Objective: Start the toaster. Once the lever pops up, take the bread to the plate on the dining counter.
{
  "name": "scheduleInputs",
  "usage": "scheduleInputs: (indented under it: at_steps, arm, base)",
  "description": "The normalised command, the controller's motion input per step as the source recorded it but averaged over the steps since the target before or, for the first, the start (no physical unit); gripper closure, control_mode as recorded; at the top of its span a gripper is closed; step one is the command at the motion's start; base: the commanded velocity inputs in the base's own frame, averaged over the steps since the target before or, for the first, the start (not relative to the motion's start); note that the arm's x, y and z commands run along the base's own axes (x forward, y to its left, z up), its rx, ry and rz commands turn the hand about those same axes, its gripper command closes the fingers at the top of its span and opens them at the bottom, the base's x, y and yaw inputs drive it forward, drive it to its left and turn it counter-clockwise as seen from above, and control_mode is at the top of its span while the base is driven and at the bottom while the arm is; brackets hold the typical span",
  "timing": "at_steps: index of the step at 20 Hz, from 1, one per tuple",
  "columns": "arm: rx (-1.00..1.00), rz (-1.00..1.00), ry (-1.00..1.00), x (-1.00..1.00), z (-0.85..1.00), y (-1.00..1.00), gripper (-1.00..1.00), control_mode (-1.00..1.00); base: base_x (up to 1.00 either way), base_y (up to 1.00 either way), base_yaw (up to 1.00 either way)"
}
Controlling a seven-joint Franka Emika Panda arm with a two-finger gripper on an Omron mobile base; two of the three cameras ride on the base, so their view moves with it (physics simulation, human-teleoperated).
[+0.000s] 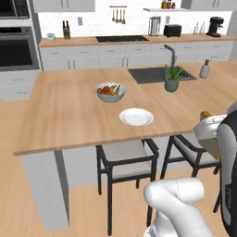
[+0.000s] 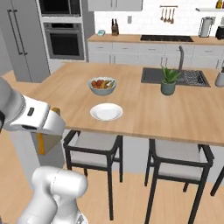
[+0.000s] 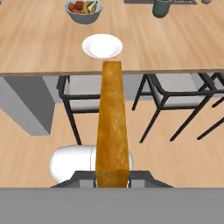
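My gripper [image 3: 113,178] is shut on the bread [image 3: 113,127], a tan slice seen edge-on that runs up the middle of the hand view. The hand hangs in front of the dining counter [image 1: 65,115], over the floor near the stools. A brown corner of the bread [image 1: 206,114] shows by the hand in the left base view, and its edge [image 2: 41,144] shows below the hand in the right base view. The white plate [image 1: 136,116] [image 2: 106,112] [image 3: 102,46] lies bare near the counter's front edge, beyond the bread's tip. The black toaster [image 1: 172,30] stands on the back counter.
A fruit bowl [image 1: 110,91] sits behind the plate. A potted plant [image 1: 172,77], sink [image 1: 152,74] and soap bottle [image 1: 204,69] are to the right. Black stools [image 1: 126,157] [image 2: 179,157] stand under the counter edge. The cooktop [image 1: 121,39] and coffee machine [image 1: 215,26] are on the back counter.
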Motion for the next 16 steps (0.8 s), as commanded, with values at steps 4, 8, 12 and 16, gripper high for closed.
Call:
scheduleInputs:
  at_steps: [4,8,12,16]
  arm:
    - [0.00,0.00,0.00,0.00,0.00,0.00,1.00,1.00]
    - [0.00,0.00,0.00,0.00,0.00,0.00,1.00,1.00]
    - [0.00,0.00,0.00,0.00,0.00,0.00,1.00,1.00]
    - [0.00,0.00,0.00,0.00,0.00,0.00,1.00,1.00]
  base:
    - [0.73,-0.09,-0.03]
    - [0.58,-0.40,0.00]
    - [0.46,-0.15,0.00]
    - [0.17,0.00,0.00]
